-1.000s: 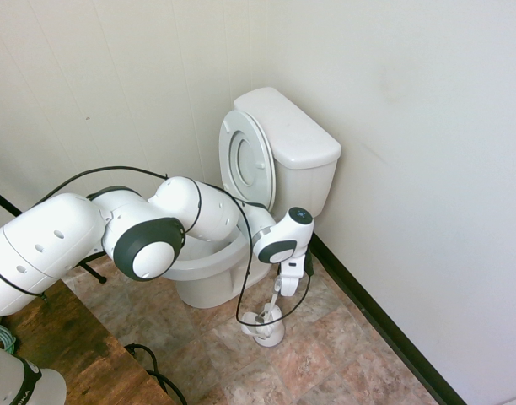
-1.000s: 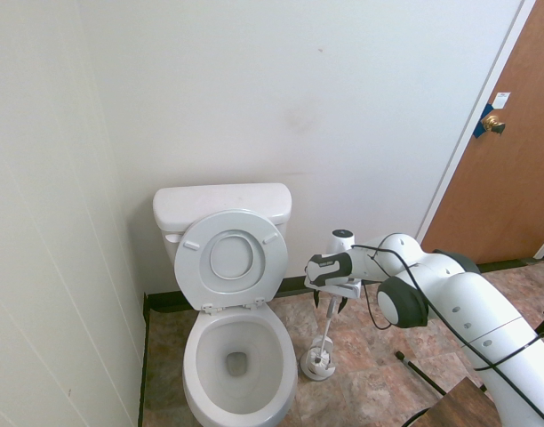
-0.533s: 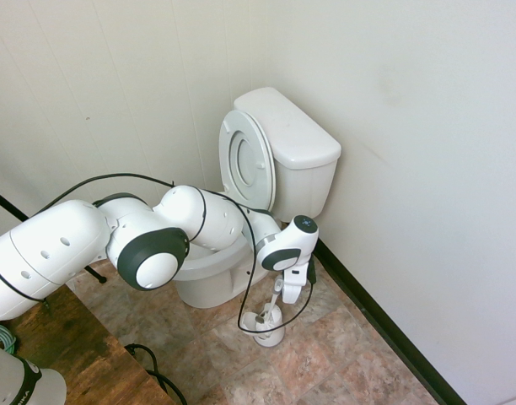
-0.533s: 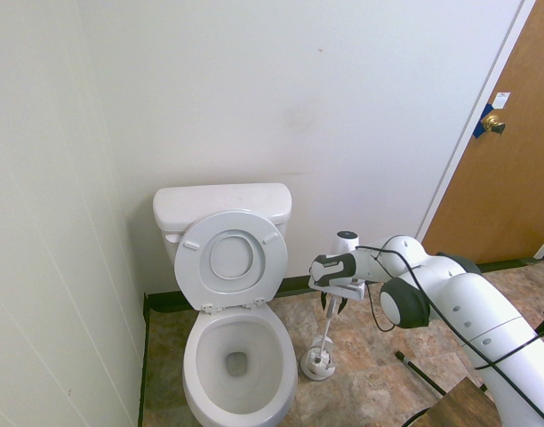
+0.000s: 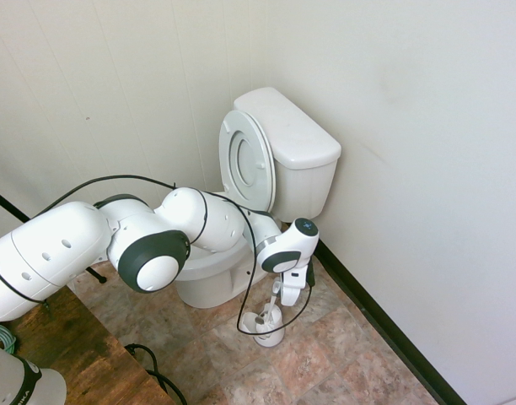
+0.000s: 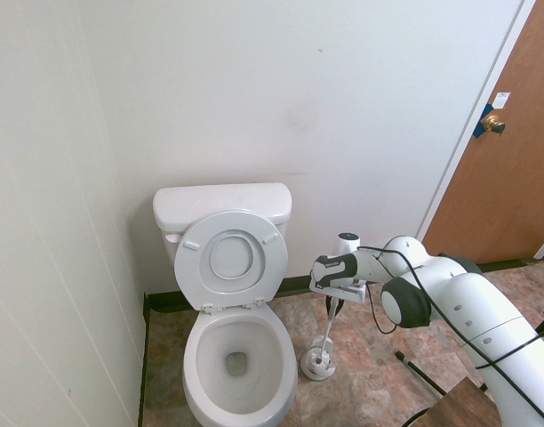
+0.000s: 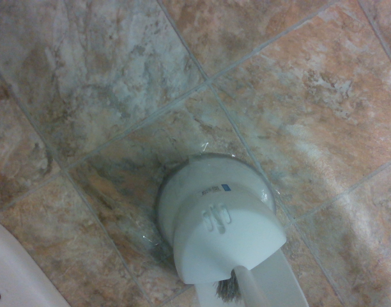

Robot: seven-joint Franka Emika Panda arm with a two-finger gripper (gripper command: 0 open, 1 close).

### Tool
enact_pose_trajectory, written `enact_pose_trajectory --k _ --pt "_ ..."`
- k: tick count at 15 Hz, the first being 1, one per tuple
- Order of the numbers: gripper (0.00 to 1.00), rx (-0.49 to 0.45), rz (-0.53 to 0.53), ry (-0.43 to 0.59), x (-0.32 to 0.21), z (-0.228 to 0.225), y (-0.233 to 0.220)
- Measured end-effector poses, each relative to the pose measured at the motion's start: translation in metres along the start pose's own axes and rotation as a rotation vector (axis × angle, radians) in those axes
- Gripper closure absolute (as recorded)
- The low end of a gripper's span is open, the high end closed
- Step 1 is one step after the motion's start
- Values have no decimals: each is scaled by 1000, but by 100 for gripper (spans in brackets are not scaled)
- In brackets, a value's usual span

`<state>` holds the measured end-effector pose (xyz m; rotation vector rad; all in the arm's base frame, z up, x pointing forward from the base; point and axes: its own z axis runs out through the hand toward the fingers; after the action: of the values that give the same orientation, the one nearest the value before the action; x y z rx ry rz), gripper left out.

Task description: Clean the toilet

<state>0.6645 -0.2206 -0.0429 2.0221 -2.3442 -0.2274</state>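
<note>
A white toilet [image 6: 228,294] stands in the corner against the far wall, seat and lid raised against the tank, bowl open. Just to its right, a white brush holder [image 6: 319,363] sits on the tiled floor [image 6: 370,374]. Above it, the gripper [image 6: 332,305] points straight down, closed on the brush handle [image 6: 328,327].

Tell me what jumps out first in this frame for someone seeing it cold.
The white toilet in the corner stands out, its seat and lid raised against the tank. Beside its bowl, the gripper points down, shut on the handle of the toilet brush, which stands in its holder on the tiled floor.
</note>
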Motion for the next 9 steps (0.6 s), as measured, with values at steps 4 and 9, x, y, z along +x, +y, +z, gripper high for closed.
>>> enact_pose_trajectory --k 4,9 --pt "100 0 -12 -4 0 1 0" --pt "100 56 -90 6 -2 3 13"
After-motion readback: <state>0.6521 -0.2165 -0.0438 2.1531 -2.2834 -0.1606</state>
